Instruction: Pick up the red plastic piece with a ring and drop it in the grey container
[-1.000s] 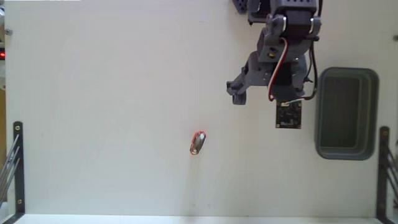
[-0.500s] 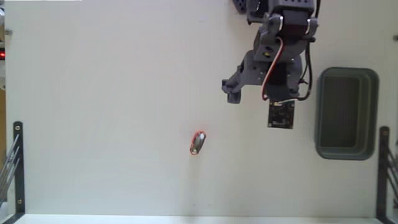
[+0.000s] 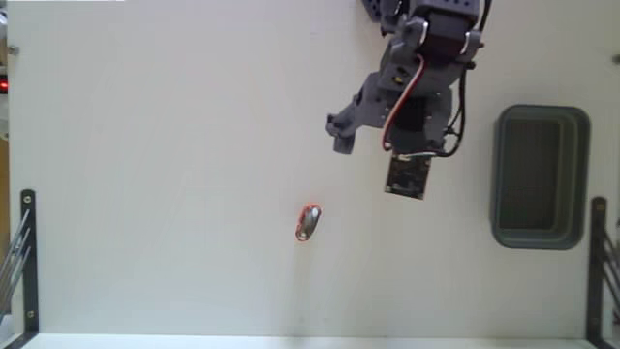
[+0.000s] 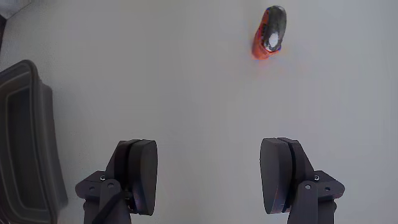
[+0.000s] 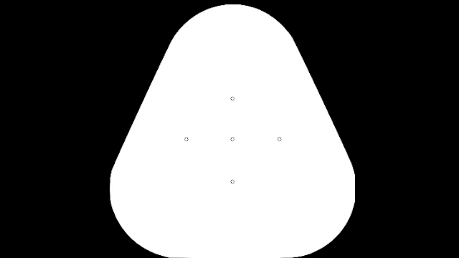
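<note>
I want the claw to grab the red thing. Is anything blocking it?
No. Only bare white table lies between the open claw and the red piece, and nothing visible sits between the piece and the grey tub.

The view you ask for is a sensor's own picture, not a camera's look at the scene. You can take nothing about the workspace from it, so there is nothing to report from it.
</note>
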Controlling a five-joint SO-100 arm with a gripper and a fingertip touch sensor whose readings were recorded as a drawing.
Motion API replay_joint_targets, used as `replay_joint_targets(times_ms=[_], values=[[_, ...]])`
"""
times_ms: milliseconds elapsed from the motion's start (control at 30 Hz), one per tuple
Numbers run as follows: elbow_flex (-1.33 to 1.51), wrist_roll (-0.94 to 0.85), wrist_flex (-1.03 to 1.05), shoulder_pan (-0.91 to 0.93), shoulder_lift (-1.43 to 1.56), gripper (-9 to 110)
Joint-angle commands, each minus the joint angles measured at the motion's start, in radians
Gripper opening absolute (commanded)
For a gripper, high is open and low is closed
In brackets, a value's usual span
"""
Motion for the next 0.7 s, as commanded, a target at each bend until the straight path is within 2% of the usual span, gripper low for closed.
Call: replay_joint_targets(times_ms=[0, 667], values=[[0.007, 0.005, 0.019, 0.04, 0.038, 110], [0.007, 0.005, 0.019, 0.121, 0.038, 110]])
